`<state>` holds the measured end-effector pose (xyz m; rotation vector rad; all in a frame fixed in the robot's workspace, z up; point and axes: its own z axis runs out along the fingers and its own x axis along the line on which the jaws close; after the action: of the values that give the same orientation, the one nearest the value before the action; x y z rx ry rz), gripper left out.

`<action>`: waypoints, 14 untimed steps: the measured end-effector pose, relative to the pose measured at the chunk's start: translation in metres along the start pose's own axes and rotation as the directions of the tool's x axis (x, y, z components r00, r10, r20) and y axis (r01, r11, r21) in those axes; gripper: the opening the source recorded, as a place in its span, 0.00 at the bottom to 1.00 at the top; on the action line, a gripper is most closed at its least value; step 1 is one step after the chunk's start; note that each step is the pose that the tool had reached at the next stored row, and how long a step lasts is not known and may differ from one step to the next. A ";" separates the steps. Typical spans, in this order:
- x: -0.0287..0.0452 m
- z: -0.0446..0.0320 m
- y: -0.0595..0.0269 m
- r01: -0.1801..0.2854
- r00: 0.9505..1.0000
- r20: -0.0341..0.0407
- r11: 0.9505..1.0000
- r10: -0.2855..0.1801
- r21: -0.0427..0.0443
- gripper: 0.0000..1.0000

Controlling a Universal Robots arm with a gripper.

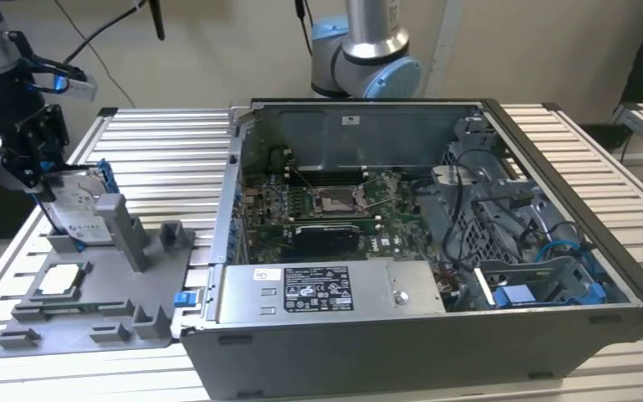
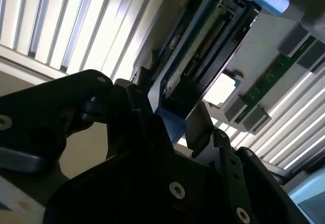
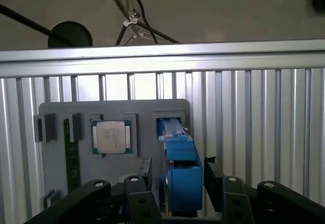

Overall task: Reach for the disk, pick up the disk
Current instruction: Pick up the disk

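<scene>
Disk (image 1: 76, 205) stands on edge in a slot of the grey fixture (image 1: 87, 293), at the exterior view's left, which leaves both flat faces free to grasp. Gripper (image 1: 47, 184) straddles its upper end, jaws spread with a slight gap, not clamped.

Open computer case (image 1: 411, 352) sits mid slatted table (image 1: 601, 159), arm base (image 1: 367, 67) behind it, holder tray (image 1: 98, 295) just beside it on the exterior view's left. The disk (image 1: 76, 205) (image 3: 180, 168) stands upright in a slot at the tray's far end, gripper (image 1: 44, 186) (image 3: 177, 183) over its upper edge. A chip (image 1: 59, 280) (image 3: 112, 136) lies flat in a tray recess nearer the front, between the disk and a memory stick (image 3: 72, 153) in the first wrist view. Inside the case, motherboard (image 1: 321, 205) on the floor, power supply (image 1: 311, 289) along the near wall.
</scene>
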<state>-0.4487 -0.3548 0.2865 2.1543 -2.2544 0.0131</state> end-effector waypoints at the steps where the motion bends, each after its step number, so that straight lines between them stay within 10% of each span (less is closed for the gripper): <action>1: 0.0000 0.0018 0.0001 0.002 1.000 0.001 1.000 -0.002 0.001 1.00; 14: -0.0004 0.0175 0.0003 0.010 1.000 0.019 1.000 -0.010 0.002 1.00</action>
<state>-0.4492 -0.3547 0.2689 2.1761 -2.2541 -0.0060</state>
